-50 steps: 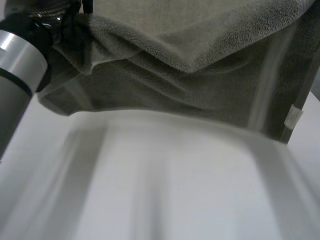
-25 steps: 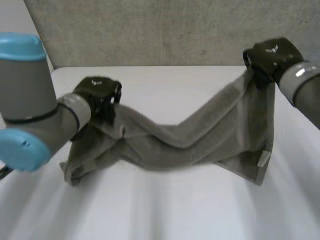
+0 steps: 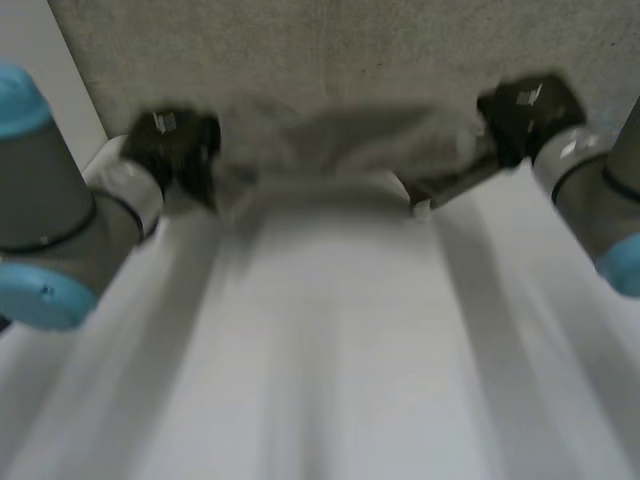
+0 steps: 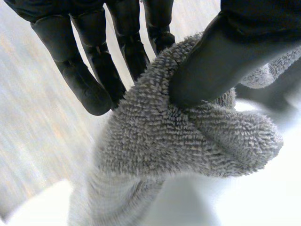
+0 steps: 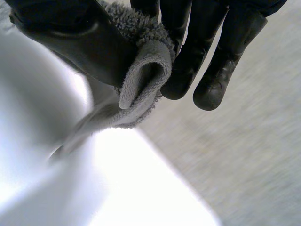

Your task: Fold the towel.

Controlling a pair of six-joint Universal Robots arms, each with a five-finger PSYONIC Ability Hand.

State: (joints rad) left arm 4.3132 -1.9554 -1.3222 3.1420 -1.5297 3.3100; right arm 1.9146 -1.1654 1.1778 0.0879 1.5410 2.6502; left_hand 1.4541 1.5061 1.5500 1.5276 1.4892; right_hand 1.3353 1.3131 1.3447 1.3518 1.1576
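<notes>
Towel (image 3: 340,135) spans side to side over the far edge of the desk (image 3: 330,360); left robot hand (image 4: 89,80) and right robot hand (image 5: 216,75) each pinch one end between thumb and fingers.

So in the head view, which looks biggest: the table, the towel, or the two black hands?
1. table
2. towel, held up between the hands
3. left hand and right hand: these look about alike, so I won't rank them.
</notes>
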